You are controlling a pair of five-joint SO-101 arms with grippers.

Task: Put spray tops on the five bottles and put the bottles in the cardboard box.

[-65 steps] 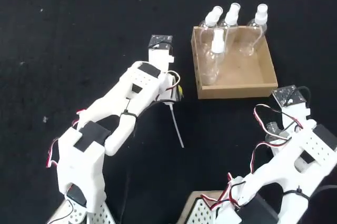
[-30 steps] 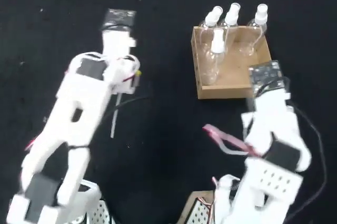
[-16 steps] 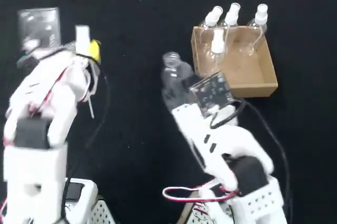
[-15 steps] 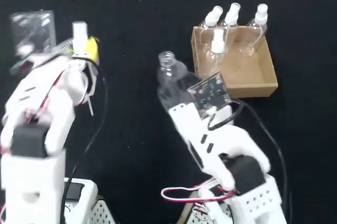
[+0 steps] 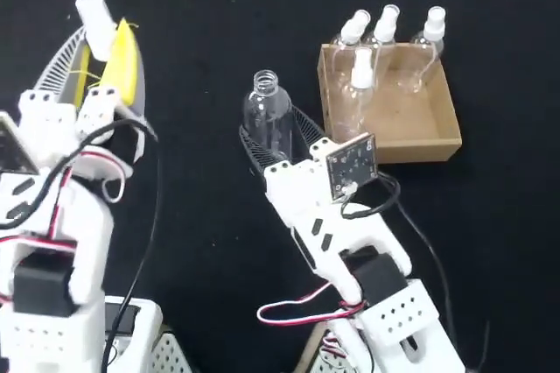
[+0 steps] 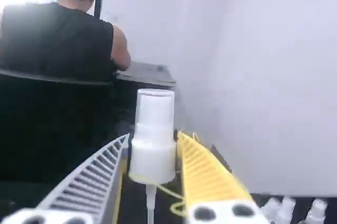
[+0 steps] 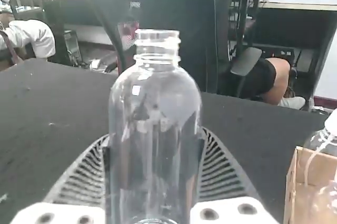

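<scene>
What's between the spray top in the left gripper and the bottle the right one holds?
Apart from the yellow finger of the left gripper, bare table, by the high view.

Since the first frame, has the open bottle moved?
Yes. The open bottle went from near the front right corner of the cardboard box to the box's left side in the high view, where it stands upright in the right hand.

Black table [image 5: 201,40], cardboard box [image 5: 411,151] resting on it

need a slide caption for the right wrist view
Right gripper clamped on an uncapped clear bottle, black table and a corner of the cardboard box beyond.
</scene>
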